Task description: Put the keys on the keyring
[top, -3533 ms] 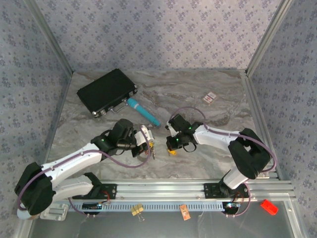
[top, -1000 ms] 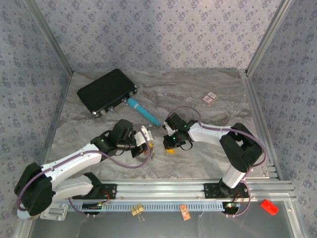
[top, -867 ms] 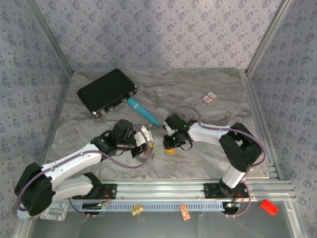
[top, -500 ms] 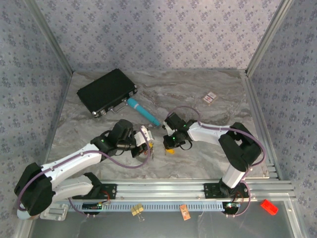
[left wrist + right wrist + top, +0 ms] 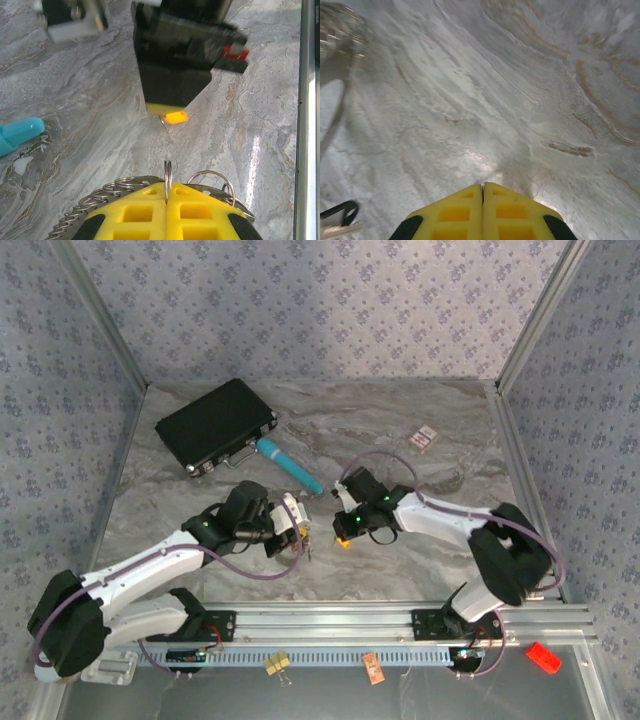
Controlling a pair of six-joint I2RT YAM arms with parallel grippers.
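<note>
Two grippers: both are hanging over mid-table, tips facing each other, close but apart
left gripper (image 5: 166, 196): is clamping its yellow pads tight on the keyring (image 5: 168, 172), thin metal ring standing edge-on
right gripper (image 5: 345, 533): is empty above the yellow-orange key (image 5: 175, 118) on the table, jaws together
yellow-orange key: is pointing its blade toward the ring, near, not touching
teal tool (image 5: 290, 465): is lying behind them, next to the black case (image 5: 215, 425)

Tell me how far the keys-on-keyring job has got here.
Done: no key visibly threaded yet. In hand: left gripper pinches the thin metal ring upright; right gripper is empty, the yellow-orange key on the table below. Left: thread this key, then the other.
</note>
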